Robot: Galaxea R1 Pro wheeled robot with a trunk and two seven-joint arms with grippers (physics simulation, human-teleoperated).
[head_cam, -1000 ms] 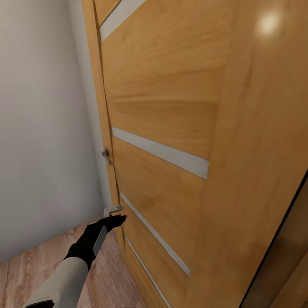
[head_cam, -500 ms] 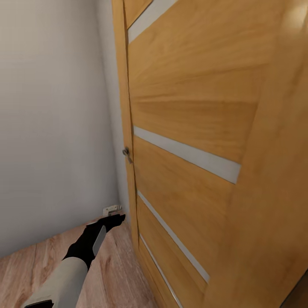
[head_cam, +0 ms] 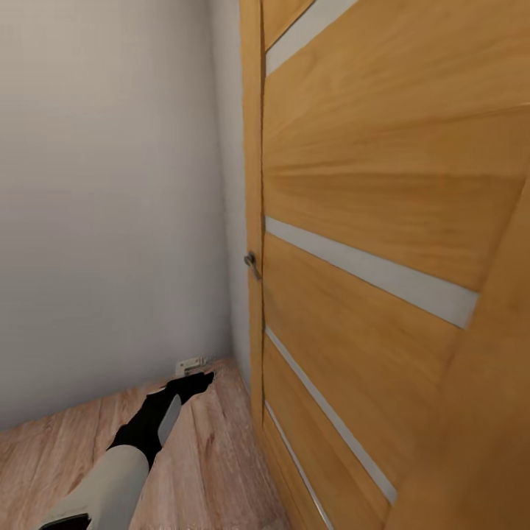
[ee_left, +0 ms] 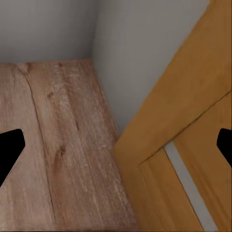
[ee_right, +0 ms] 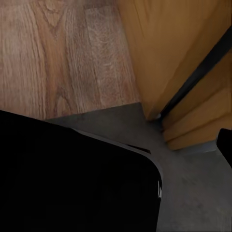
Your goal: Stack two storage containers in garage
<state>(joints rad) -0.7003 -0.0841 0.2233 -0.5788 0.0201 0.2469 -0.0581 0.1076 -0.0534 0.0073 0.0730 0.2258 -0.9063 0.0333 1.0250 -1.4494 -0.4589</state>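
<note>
Stood close to honey-coloured panel door, handle at its edge, pale wall alongside. Held left gripper low over light wood planks near the corner, jaws wide apart. Could not tell jaw state of right gripper. Saw dark grey concrete floor meeting planks at door's foot, beneath right wrist
</note>
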